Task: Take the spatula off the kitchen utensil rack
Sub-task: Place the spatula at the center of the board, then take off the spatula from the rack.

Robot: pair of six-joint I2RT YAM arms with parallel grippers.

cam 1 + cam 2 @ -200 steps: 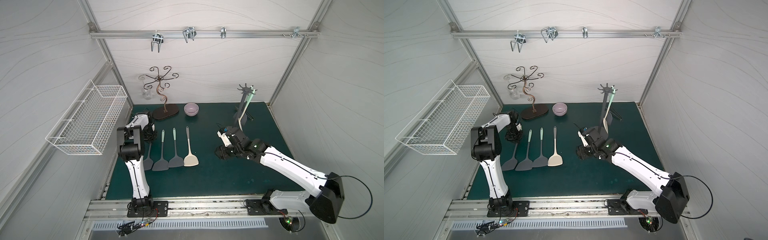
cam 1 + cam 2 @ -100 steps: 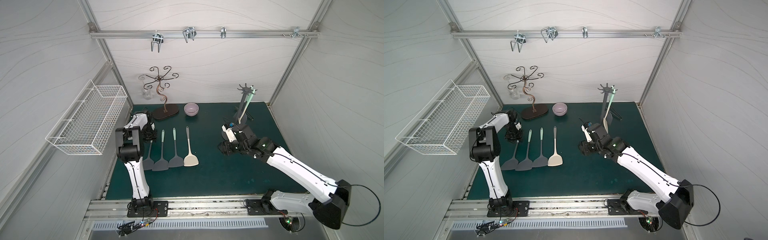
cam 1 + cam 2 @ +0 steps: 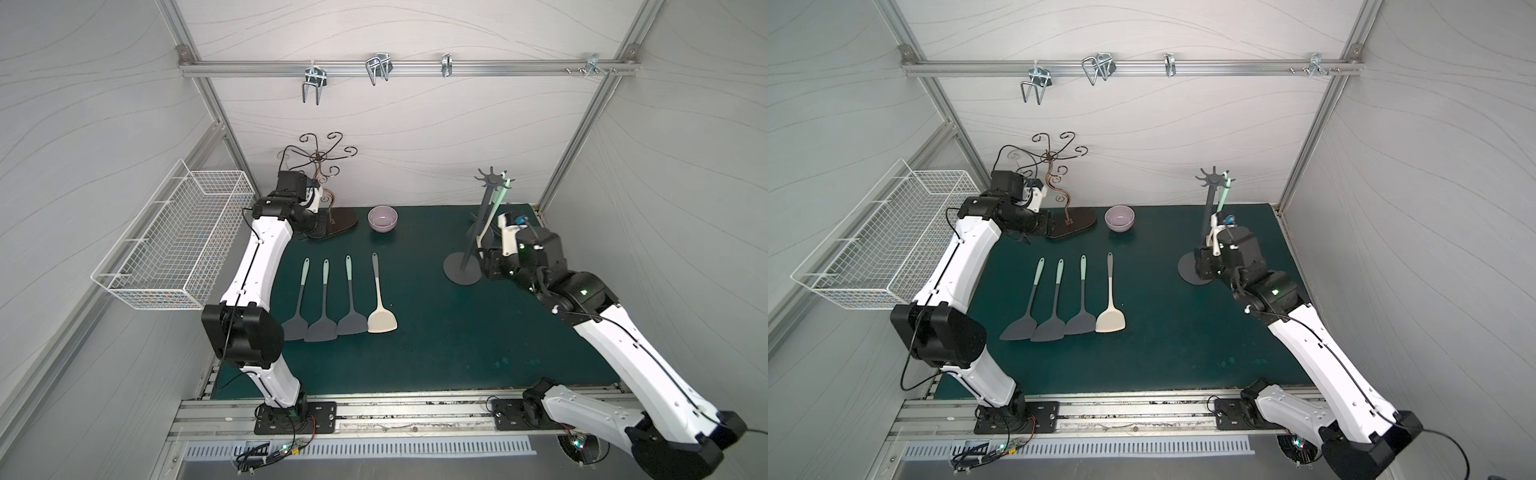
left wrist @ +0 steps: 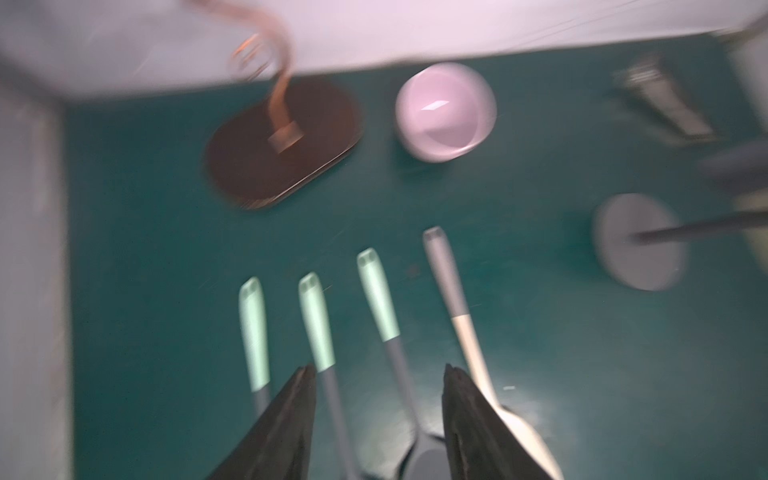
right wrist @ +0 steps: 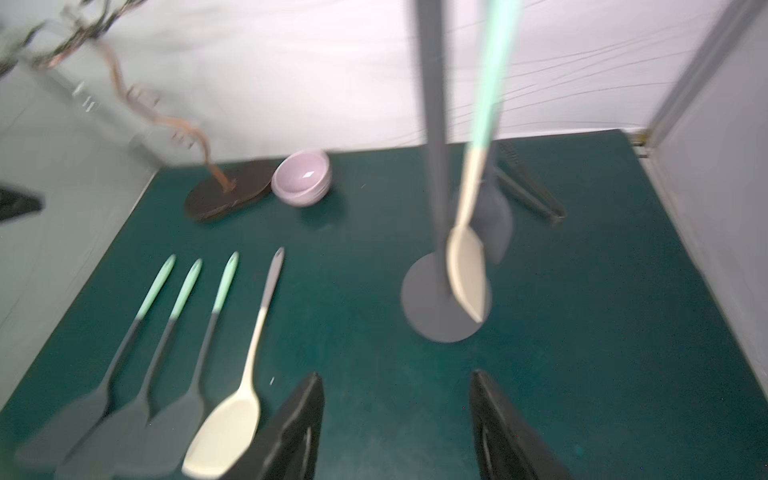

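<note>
On the surface (image 5: 602, 332), the kitchen utensil rack (image 5: 432, 124) stands just ahead of my right hand (image 5: 395, 376), and the spatula (image 5: 471, 183) hangs beside its pole. It looks light and, through this blur, probably bendy-bladed, so I'd grip the stiff handle. The hand is partly open and empty.

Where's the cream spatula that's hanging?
In both top views the spatula hangs from the rack at the mat's right rear, blade beside its pole, close to the right gripper.

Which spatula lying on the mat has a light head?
The cream-headed spatula at the row's end nearest the rack; the other three have dark grey heads and mint handles.
</note>
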